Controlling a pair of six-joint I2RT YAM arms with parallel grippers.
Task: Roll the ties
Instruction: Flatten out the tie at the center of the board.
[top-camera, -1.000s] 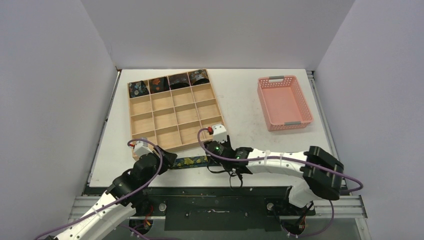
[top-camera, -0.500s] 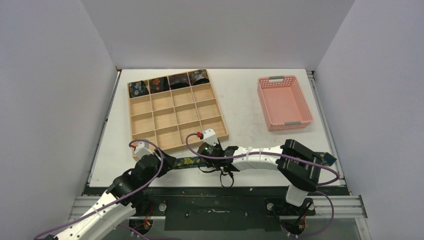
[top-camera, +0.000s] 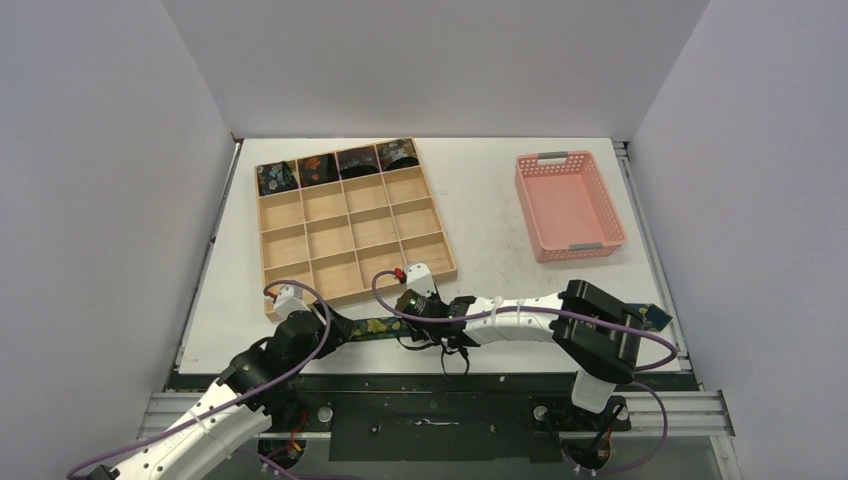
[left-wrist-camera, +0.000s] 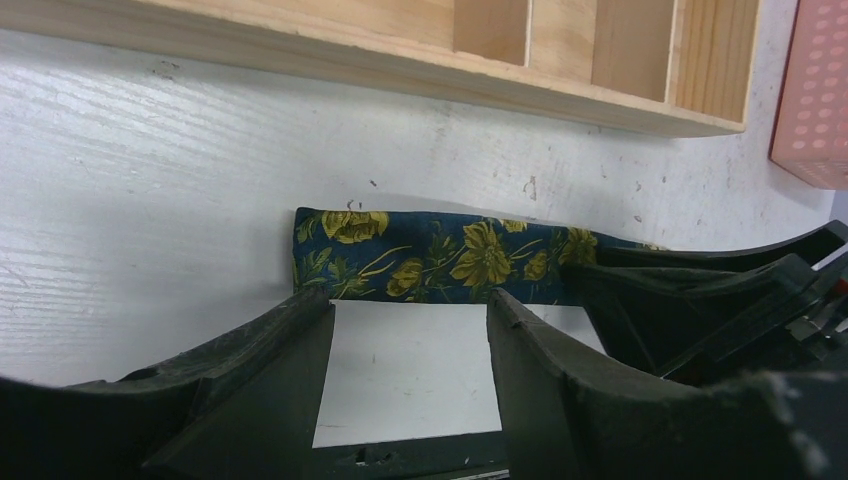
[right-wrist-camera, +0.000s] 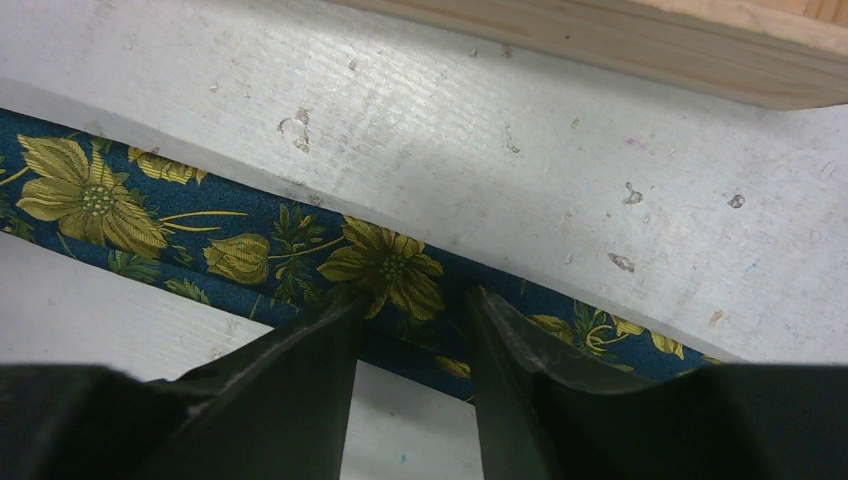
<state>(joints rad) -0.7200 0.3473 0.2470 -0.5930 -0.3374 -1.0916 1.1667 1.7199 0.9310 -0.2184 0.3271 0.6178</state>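
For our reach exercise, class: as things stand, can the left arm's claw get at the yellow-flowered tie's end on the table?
Probably yes. The open left claw sits right before the end of the tie, only bare table between; the right claw is farther along the strip.

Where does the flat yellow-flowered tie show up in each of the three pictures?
Top external: the tie lies low in the picture, just below the tray.
Left wrist: the tie runs across the middle, with the tray along the top.
Right wrist: the tie slants from the left edge down to the right, with the tray at top right.
Shared landmark: the tray's near wooden rim.
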